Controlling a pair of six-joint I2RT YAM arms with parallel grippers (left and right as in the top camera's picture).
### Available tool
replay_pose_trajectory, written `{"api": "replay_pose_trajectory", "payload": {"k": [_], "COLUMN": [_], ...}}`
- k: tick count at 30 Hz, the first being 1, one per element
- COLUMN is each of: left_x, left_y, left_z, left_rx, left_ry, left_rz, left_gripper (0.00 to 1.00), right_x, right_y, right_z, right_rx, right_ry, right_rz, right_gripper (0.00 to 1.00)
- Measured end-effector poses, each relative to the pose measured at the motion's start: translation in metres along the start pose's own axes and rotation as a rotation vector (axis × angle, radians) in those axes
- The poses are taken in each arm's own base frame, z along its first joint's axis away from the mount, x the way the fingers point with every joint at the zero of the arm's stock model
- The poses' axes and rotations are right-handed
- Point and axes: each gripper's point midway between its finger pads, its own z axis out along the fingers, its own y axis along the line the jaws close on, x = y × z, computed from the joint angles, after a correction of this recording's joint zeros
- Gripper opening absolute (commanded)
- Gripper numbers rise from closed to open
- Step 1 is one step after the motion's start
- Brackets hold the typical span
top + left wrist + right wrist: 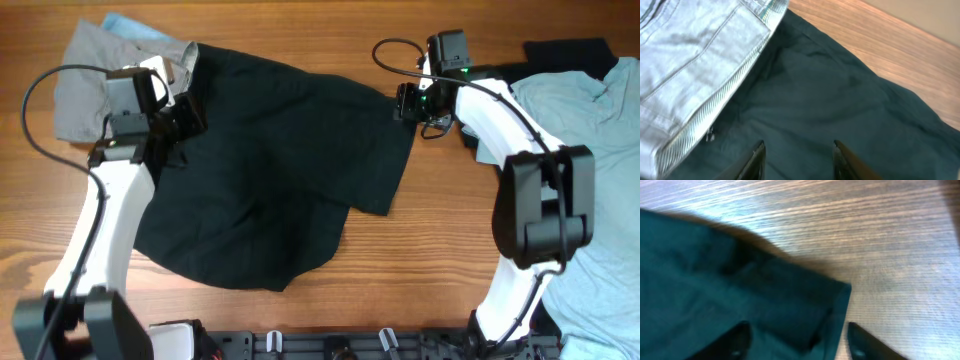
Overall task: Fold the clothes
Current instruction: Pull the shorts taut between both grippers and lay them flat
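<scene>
- Far left, the grey pocketed shorts [82, 92] lie flat on the wooden table [430, 270]. Their right edge lies over the upper left corner of the black garment. The left wrist view shows seams and a ribbed band along that edge.
- A small pale blue scrap of cloth [125, 24] shows past the top edge of the grey shorts. I cannot tell what it belongs to.
- The left gripper [799, 161] sits over the black cloth, just beside the grey shorts' edge. Its two fingers [758, 162] stand apart, with only flat cloth showing in the gap and nothing pinched.
- The large black shorts-like garment [275, 165] is spread across the middle of the table, rumpled, with its lower edge curving toward the near side.
- The right gripper [800, 342] is at the black garment's upper right corner. Its jaws are parted and straddle the hemmed corner, not closed on it.
- Far right, a pale blue T-shirt [600, 140] lies spread under the right arm, with a dark cloth [565, 52] showing at its top edge.
- Count: one grey, one black and one pale blue garment, plus two partly hidden pieces; two arms, two grippers.
</scene>
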Motion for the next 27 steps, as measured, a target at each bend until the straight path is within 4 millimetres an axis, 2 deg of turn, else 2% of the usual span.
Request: {"api": "replay_pose_trajectory", "payload": {"k": [2, 4, 7, 10, 11, 12, 13, 14, 17, 20, 22, 25, 27], "left_x": [0.002, 0.007, 0.014, 0.020, 0.022, 0.022, 0.023, 0.023, 0.025, 0.027, 0.028, 0.029, 0.030], "left_y": [-0.004, -0.005, -0.005, -0.004, -0.004, -0.003, -0.003, -0.003, -0.003, -0.002, -0.002, -0.001, -0.001], "left_z": [-0.014, -0.023, -0.032, -0.032, -0.032, -0.032, -0.032, -0.033, -0.033, -0.033, -0.033, -0.033, -0.033], "left_rx": [0.007, 0.008, 0.005, 0.001, -0.001, -0.002, -0.002, -0.002, -0.005, -0.007, -0.009, -0.010, -0.011], "left_ry": [0.003, 0.021, 0.043, 0.067, 0.074, 0.078, 0.078, 0.080, 0.088, 0.097, 0.102, 0.106, 0.109], "left_rz": [0.000, -0.003, -0.008, -0.013, -0.014, -0.015, -0.015, -0.015, -0.017, -0.019, -0.020, -0.021, -0.021], "left_gripper": [0.43, 0.43, 0.43, 0.43, 0.43, 0.43, 0.44, 0.46, 0.48, 0.50, 0.51, 0.51, 0.50], "right_x": [-0.002, -0.005, -0.021, -0.050, -0.064, -0.075, -0.088, -0.100, -0.113, -0.106, -0.085, -0.048, -0.021], "right_y": [0.000, 0.000, 0.000, -0.006, -0.009, -0.013, -0.018, -0.026, -0.043, -0.058, -0.059, -0.045, -0.027], "right_z": [0.007, 0.008, 0.007, 0.002, -0.002, -0.005, -0.010, -0.015, -0.024, -0.024, -0.022, -0.033, -0.054], "right_rx": [-0.002, -0.006, -0.002, 0.015, 0.015, 0.012, 0.007, 0.002, -0.031, -0.049, -0.059, -0.115, -0.171], "right_ry": [-0.006, -0.020, -0.084, -0.201, -0.256, -0.298, -0.345, -0.385, -0.419, -0.371, -0.281, -0.131, -0.035], "right_rz": [-0.011, -0.016, -0.025, -0.023, -0.018, -0.011, -0.002, 0.010, 0.044, 0.074, 0.089, 0.073, 0.059], "right_gripper": [0.04, 0.04, 0.04, 0.04, 0.18, 0.54, 0.84, 1.00, 1.00, 1.00, 1.00, 0.93, 0.89]}}
